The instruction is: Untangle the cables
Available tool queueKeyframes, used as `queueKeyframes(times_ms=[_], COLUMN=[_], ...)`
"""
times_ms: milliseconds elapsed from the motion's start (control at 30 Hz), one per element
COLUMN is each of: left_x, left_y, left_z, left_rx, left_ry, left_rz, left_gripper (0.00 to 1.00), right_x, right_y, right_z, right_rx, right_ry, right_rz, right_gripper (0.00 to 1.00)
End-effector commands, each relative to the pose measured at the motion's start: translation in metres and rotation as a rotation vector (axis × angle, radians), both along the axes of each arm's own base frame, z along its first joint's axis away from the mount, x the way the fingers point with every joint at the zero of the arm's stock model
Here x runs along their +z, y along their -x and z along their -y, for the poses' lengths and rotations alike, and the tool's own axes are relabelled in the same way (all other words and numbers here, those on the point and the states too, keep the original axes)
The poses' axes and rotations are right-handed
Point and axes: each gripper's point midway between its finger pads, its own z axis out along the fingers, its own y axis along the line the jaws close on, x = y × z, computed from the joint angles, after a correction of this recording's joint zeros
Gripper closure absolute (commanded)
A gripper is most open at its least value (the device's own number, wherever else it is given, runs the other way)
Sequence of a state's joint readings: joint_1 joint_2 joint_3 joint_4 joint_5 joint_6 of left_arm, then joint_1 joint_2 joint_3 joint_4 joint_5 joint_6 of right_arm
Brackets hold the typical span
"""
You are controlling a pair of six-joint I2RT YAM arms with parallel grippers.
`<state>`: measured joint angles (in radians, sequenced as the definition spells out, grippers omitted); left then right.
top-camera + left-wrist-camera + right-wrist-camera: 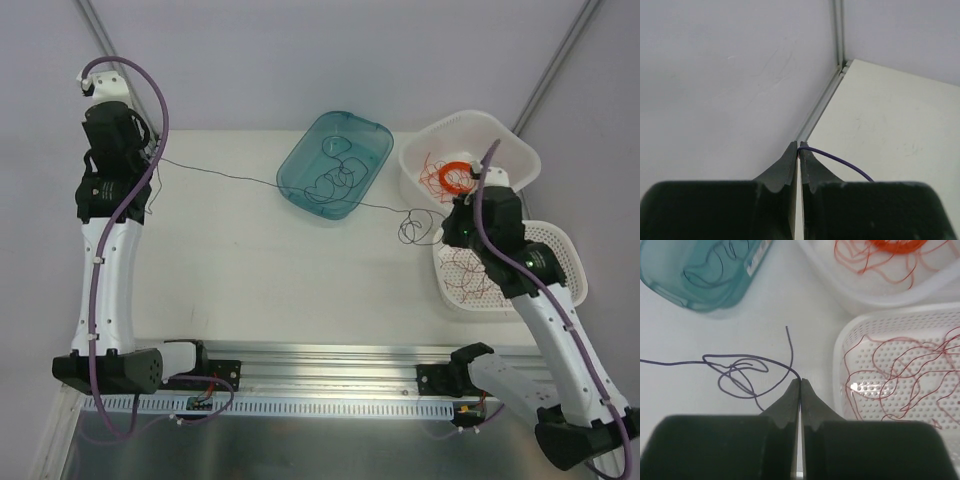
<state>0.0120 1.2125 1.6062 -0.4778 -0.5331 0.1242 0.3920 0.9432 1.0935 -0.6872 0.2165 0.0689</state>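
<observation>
One dark blue-black wire (220,172) is stretched across the table between my two grippers, passing over the teal tub (300,160). My left gripper (153,166) is shut on one end of it near the far left corner; in the left wrist view the wire (840,160) leaves the closed fingertips (799,145). My right gripper (441,227) is shut on the same wire (675,362), which forms a few loose loops (414,228) just left of its tips (800,381). More dark wires (338,175) lie curled in the teal tub.
A white basket (520,150) at the back right holds thin red wires (430,170) and a flat orange ring coil (455,177). A perforated white basket (565,245) under my right arm holds more red wires (900,375). A wall rail (822,100) runs beside the left gripper.
</observation>
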Motion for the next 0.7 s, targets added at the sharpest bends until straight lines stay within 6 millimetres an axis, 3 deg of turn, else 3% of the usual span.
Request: queueKeyframes(times_ms=[0, 100, 233, 300, 367, 500, 667], left_x=[-0.012, -0.028, -0.059, -0.075, -0.085, -0.071, -0.018], left_y=[0.008, 0.004, -0.007, -0.012, -0.022, -0.033, -0.038], left_z=[-0.030, -0.039, -0.046, -0.046, -0.033, -0.001, 0.033], left_rx=[0.122, 0.148, 0.170, 0.169, 0.095, -0.067, -0.232], left_ry=[-0.048, -0.047, -0.035, -0.017, 0.043, 0.160, 0.248], left_rz=[-0.064, -0.115, -0.205, -0.242, -0.237, -0.148, 0.002], left_gripper=[1.00, 1.00, 1.00, 1.00, 1.00, 1.00, 1.00], right_x=[0.050, 0.080, 0.094, 0.095, 0.098, 0.103, 0.096], right_y=[0.015, 0.021, 0.023, 0.021, 0.018, 0.014, 0.013], right_z=[0.030, 0.050, 0.069, 0.073, 0.057, 0.017, -0.026], right_rx=[-0.013, -0.065, -0.126, -0.141, -0.077, 0.111, 0.314], right_ry=[0.063, 0.075, 0.077, 0.050, -0.017, -0.144, -0.271], right_rz=[0.108, 0.190, 0.219, 0.219, 0.231, 0.235, 0.185], right_gripper=[0.99, 0.99, 0.99, 0.99, 0.99, 0.99, 0.99])
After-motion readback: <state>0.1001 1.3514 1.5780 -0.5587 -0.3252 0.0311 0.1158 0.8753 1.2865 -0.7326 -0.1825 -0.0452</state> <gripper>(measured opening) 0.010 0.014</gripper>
